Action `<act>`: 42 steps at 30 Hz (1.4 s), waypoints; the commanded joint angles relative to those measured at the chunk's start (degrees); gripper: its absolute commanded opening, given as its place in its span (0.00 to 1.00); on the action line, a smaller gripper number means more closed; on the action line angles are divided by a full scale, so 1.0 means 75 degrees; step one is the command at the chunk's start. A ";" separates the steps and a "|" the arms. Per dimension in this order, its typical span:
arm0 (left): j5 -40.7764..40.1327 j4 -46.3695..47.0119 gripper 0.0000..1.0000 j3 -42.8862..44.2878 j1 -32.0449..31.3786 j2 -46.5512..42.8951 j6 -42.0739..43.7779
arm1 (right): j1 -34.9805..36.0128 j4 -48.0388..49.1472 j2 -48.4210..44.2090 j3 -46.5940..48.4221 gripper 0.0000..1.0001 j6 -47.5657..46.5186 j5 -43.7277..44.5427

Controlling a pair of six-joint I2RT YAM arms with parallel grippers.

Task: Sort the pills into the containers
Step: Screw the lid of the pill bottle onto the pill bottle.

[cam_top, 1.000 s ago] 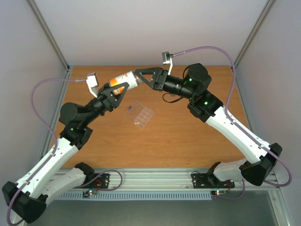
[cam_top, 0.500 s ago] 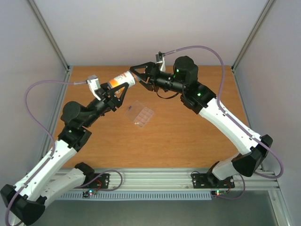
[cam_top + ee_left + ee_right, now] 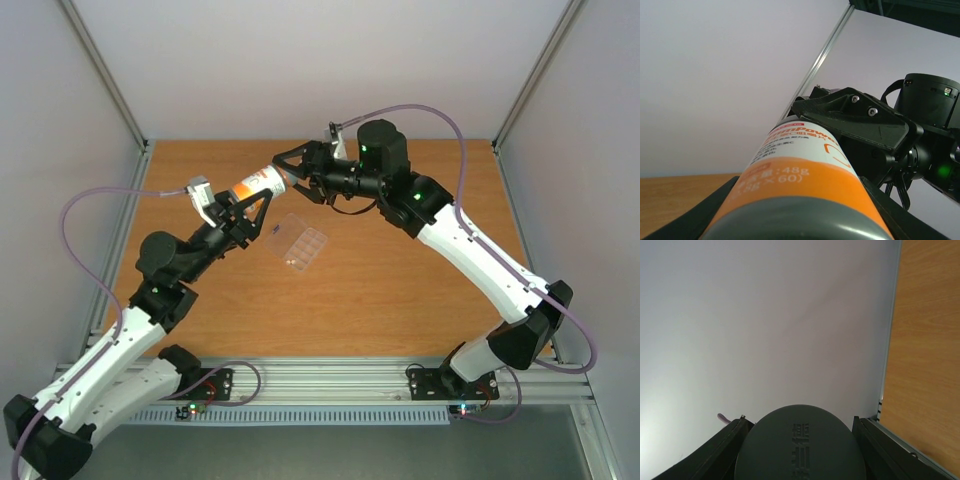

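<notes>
Between left gripper (image 3: 254, 198) and right gripper (image 3: 288, 170), clamping the bottle (image 3: 262, 182) by both ends, seemingly closing it; pills already in the container below.

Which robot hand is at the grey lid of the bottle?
The right gripper: the grey cap sits between its fingers. The left gripper holds the bottle by its orange body.
</notes>
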 commanded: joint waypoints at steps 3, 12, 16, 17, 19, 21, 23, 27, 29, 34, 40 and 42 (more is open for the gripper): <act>0.0370 0.0690 0.00 -0.0422 -0.0289 0.0020 -0.0623 | 0.0699 -0.0420 -0.0241 -0.0117 0.45 -0.0095 -0.0646; 0.0249 0.1407 0.00 -0.0895 -0.0194 -0.0175 -0.1843 | 0.0696 -0.0226 -0.0790 -0.0404 0.62 -0.0376 -0.0188; 0.0285 0.1566 0.00 -0.1044 -0.0162 -0.0245 -0.2153 | 0.0695 -0.0119 -0.0925 -0.0554 0.71 -0.0457 -0.0097; 0.0292 0.1581 0.00 -0.1046 -0.0159 -0.0256 -0.2229 | 0.0699 -0.0116 -0.0959 -0.0577 0.71 -0.0486 -0.0070; 0.0281 0.1567 0.00 -0.1096 -0.0159 -0.0308 -0.2302 | 0.0697 -0.0117 -0.1049 -0.0630 0.72 -0.0538 0.0045; 0.0216 0.1590 0.00 -0.1173 -0.0153 -0.0418 -0.2384 | 0.0688 -0.0136 -0.1103 -0.0641 0.74 -0.0595 0.0099; 0.0170 0.1594 0.00 -0.1249 -0.0147 -0.0510 -0.2463 | 0.0688 -0.0178 -0.1124 -0.0643 0.75 -0.0684 0.0112; 0.0155 0.1587 0.00 -0.1271 -0.0115 -0.0581 -0.2626 | 0.0687 -0.0336 -0.1171 -0.0688 0.75 -0.0915 0.0139; 0.0155 0.1545 0.00 -0.1255 -0.0095 -0.0596 -0.2672 | 0.0688 -0.0347 -0.1226 -0.0770 0.76 -0.1002 0.0148; 0.0169 0.1524 0.00 -0.1230 -0.0010 -0.0569 -0.2864 | 0.0683 -0.0351 -0.1419 -0.1053 0.76 -0.1225 0.0188; 0.0289 0.1889 0.00 -0.1396 0.0303 -0.0437 -0.3461 | 0.0690 -0.0561 -0.1592 -0.1253 0.81 -0.1717 0.0200; 0.0359 0.2069 0.00 -0.1428 0.0451 -0.0359 -0.3815 | 0.0691 -0.0617 -0.1666 -0.1398 0.82 -0.1855 0.0122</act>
